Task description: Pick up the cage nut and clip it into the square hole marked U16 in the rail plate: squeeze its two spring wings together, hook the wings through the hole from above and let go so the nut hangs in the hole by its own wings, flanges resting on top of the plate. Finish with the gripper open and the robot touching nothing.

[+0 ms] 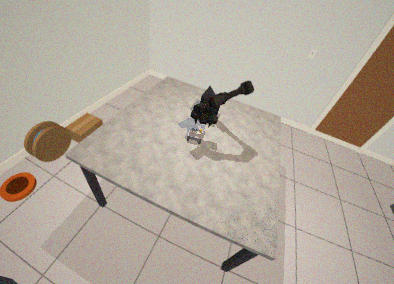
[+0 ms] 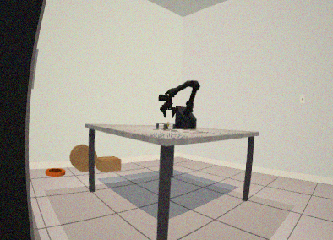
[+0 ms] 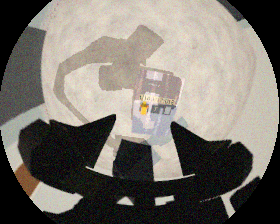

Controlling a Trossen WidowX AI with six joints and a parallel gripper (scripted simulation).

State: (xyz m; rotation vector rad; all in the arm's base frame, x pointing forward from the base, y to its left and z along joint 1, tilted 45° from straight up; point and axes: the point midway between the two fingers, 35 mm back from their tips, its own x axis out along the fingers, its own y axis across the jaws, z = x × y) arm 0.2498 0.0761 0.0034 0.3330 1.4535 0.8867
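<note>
The yellow cage nut (image 3: pixel 144 108) (image 2: pixel 168 123) is at the left end of the row of square holes in the rail plate (image 3: pixel 165 101), below the left end of its label strip. The labels are too blurred to read surely, and whether the wings are through the hole and the flanges flat cannot be told. In the exterior view the nut shows as a small yellow spot at the plate's right end. My gripper (image 3: pixel 143 120) (image 2: pixel 168 116) is open and empty. Its fingertips stand wide apart above the nut, clear of it.
The rail plate's low stand (image 1: pixel 195 138) is on the table (image 1: pixel 150 168), close in front of the arm's base. A translucent bluish patch lies beside it. A round wooden piece (image 1: pixel 50 141), a wooden block (image 2: pixel 108 164) and an orange ring (image 2: pixel 55 175) are beyond the table.
</note>
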